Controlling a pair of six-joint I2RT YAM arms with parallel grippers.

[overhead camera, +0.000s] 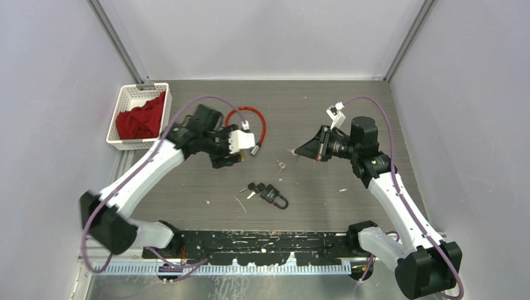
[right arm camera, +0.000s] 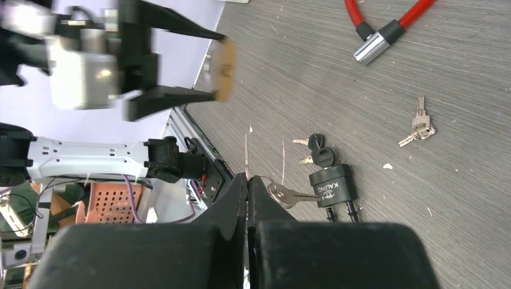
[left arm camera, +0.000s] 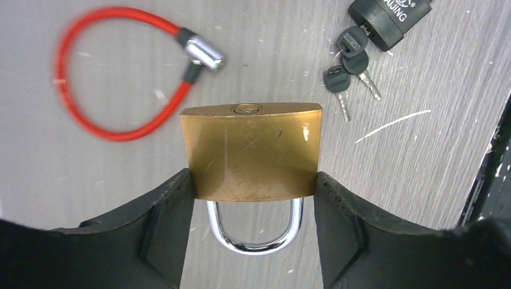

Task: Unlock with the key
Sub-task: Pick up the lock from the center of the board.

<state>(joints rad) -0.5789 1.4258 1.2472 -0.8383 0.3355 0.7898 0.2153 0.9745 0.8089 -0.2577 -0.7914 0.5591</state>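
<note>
My left gripper (left arm camera: 253,183) is shut on a brass padlock (left arm camera: 252,150), gripping its two sides. The steel shackle (left arm camera: 255,232) is closed and points back toward the wrist, while the keyhole end (left arm camera: 246,109) faces away. In the top view the left gripper (overhead camera: 241,154) holds the padlock above the table, left of centre. My right gripper (right arm camera: 247,180) is shut on the ring of a silver key (right arm camera: 293,195), which sticks out beside the fingertips. From the right wrist the brass padlock (right arm camera: 222,69) shows ahead, well apart from the key. The right gripper (overhead camera: 297,151) points left toward it.
A black padlock (overhead camera: 276,197) with a bunch of black-headed keys (left arm camera: 352,63) lies on the table below the grippers. A red cable lock (overhead camera: 250,120) lies at the back. A small loose key pair (overhead camera: 280,165) sits between the arms. A white basket (overhead camera: 122,100) holding red cloth stands far left.
</note>
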